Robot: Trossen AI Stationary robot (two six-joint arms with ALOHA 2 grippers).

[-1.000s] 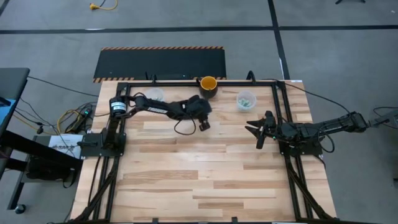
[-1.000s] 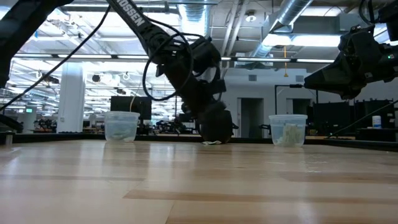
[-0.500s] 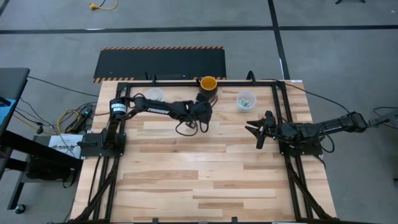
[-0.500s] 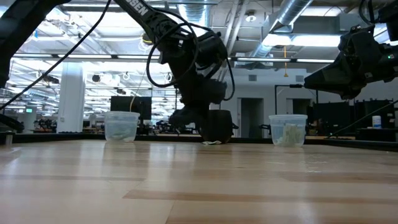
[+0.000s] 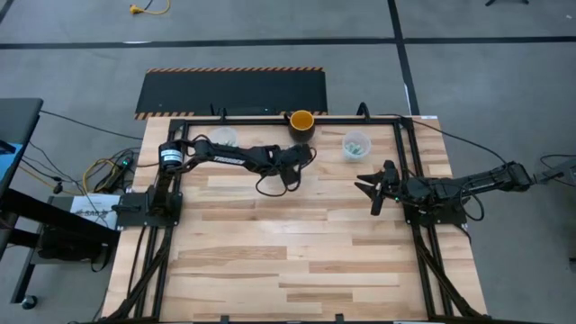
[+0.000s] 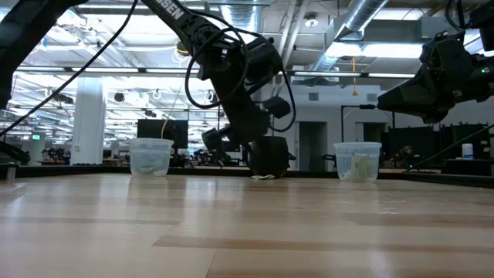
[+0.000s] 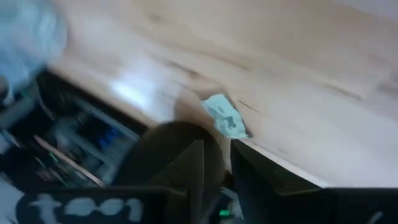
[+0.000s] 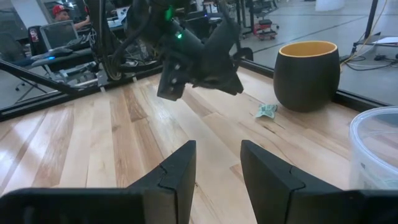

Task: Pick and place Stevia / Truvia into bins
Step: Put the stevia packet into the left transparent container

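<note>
— Which arm is closer to the sachet [image 8: 266,111]?

— My left gripper [image 8: 199,71] — fingers narrowly parted, holding nothing, I think. The packet lies flat beside the yellow cup [image 8: 308,74], right of centre in the right wrist view.

— And the right gripper [image 5: 372,186]?

— Parted, empty, well apart.

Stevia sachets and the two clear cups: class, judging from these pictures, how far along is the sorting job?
Done: the right clear cup already holds several sachets. The left clear cup seems to hold little; contents unclear. In hand: nothing is gripped; the left gripper hangs above the table near the yellow-orange cup. Left: one sachet lies on the table beside that cup. The right gripper waits open.
</note>
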